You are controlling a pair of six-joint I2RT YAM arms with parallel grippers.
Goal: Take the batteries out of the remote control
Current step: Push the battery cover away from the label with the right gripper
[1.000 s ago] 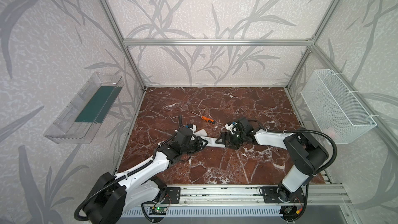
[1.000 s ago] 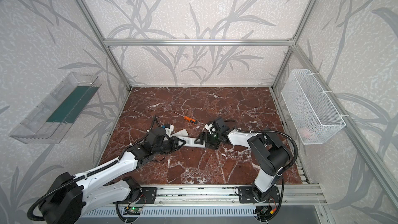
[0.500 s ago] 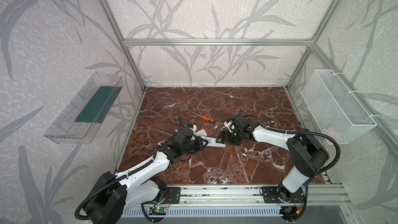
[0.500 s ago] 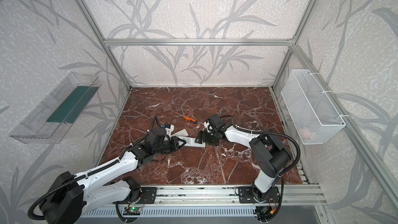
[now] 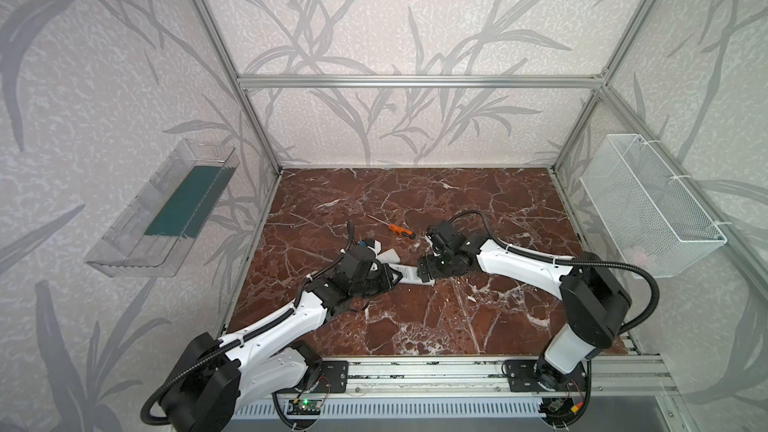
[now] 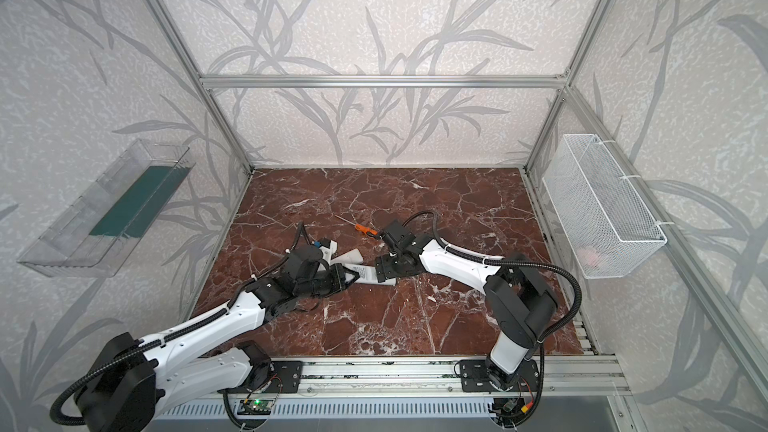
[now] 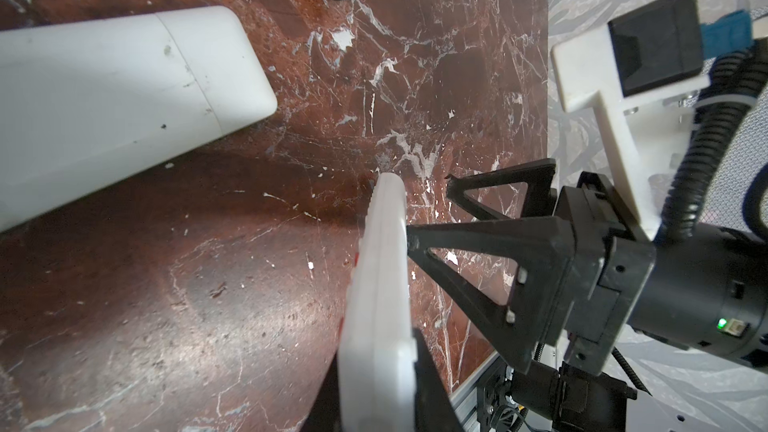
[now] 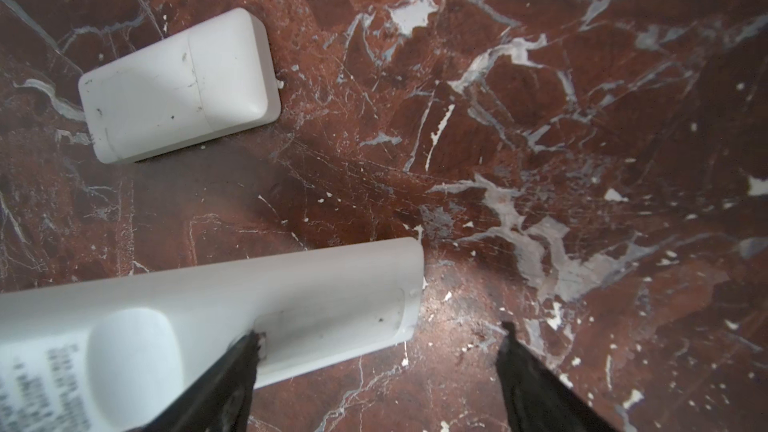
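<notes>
Scuffed, matt white plastic remote control (image 8: pixel 316 284) on a glossy, veined red-brown marble tabletop (image 8: pixel 582 97); white wire-mesh metal basket (image 5: pixel 648 205).

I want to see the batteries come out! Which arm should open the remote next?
Probably the right. The left gripper is shut on the remote, steadying it. The right gripper is open at the remote's free end, one finger touching what looks like its lid.
</notes>
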